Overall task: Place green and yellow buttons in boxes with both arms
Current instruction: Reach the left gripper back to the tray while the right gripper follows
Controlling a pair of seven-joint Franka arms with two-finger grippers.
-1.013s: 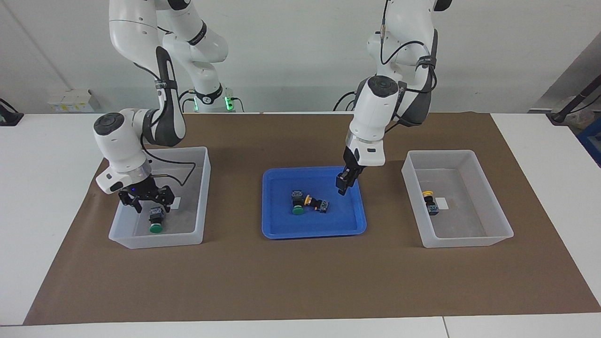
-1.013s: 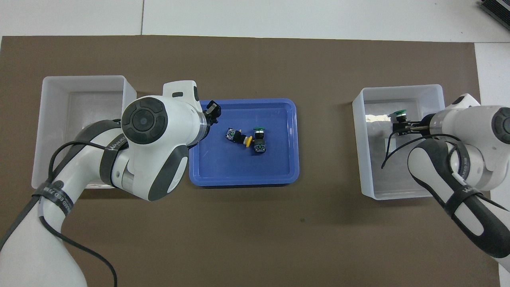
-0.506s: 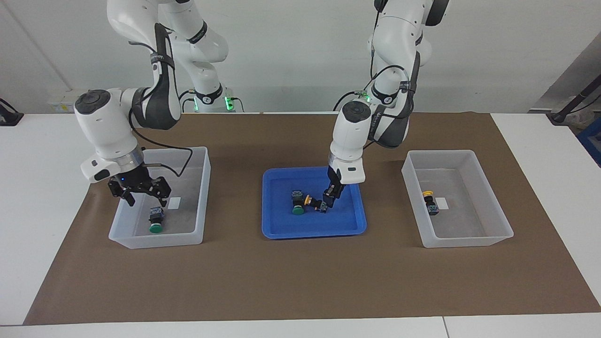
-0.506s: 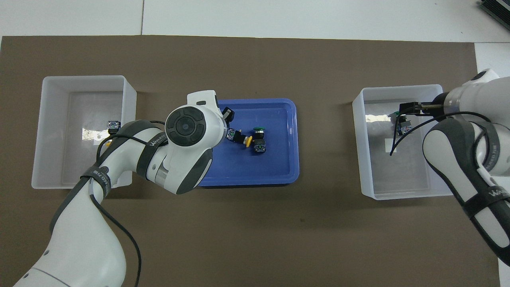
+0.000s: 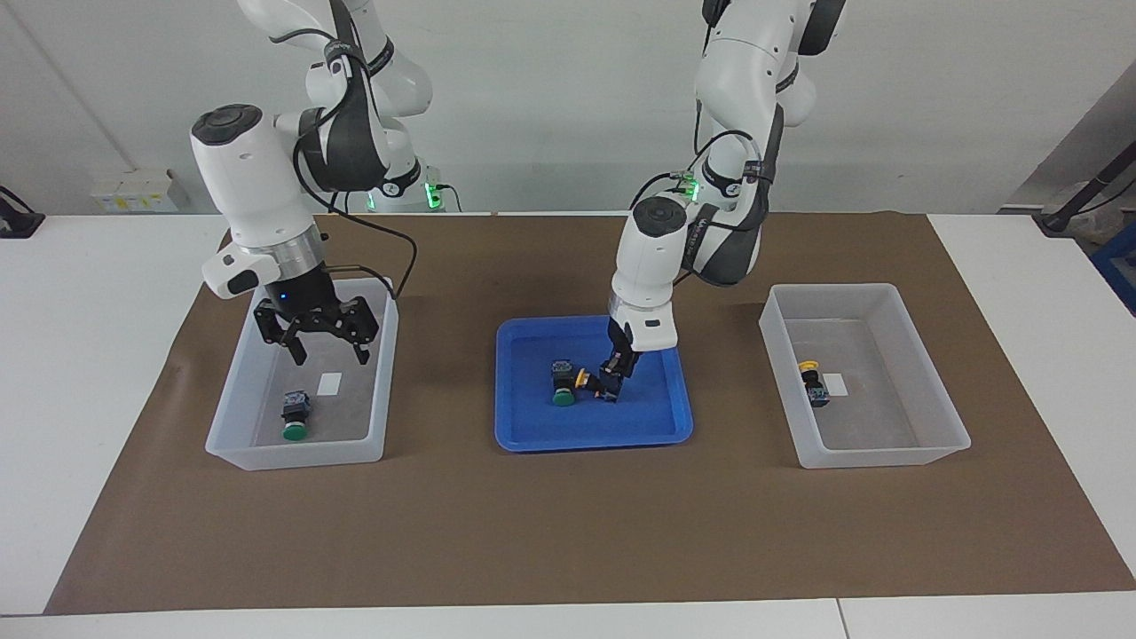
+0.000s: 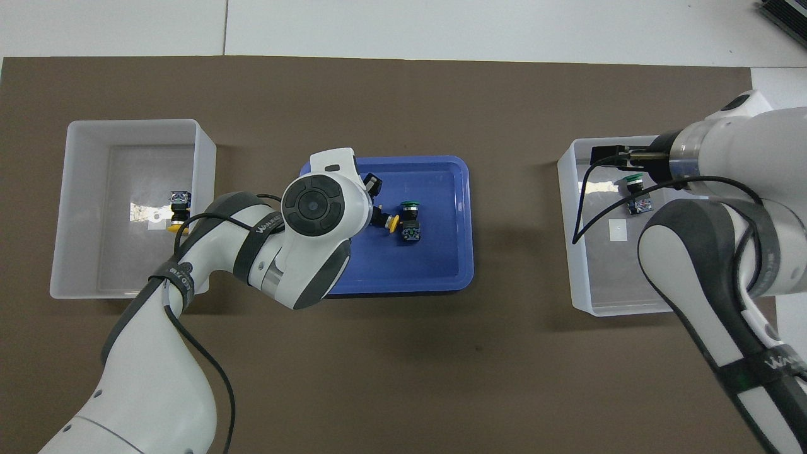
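A blue tray [image 5: 586,435] in the middle holds one yellow button [image 5: 583,380] and one green button [image 5: 562,392], lying against each other. My left gripper [image 5: 613,377] is down in the tray at the yellow button's bluish contact block. In the overhead view its own wrist mostly covers it, and the tray's buttons [image 6: 392,221] show beside it. The box [image 5: 302,454] at the right arm's end holds a green button [image 5: 295,424]. My right gripper [image 5: 327,348] is open and empty, raised over that box. The box [image 5: 879,454] at the left arm's end holds a yellow button [image 5: 811,380].
Both boxes and the tray stand in a row on a brown mat [image 5: 568,532]. White table [image 5: 71,355] surrounds the mat. Each box has a small white label [image 5: 329,383] on its floor. In the overhead view the right arm [image 6: 706,239] covers part of its box [image 6: 583,265].
My right gripper has risen out of its box, leaving the green button on the floor. My left gripper has moved from the tray's edge down to the yellow button.
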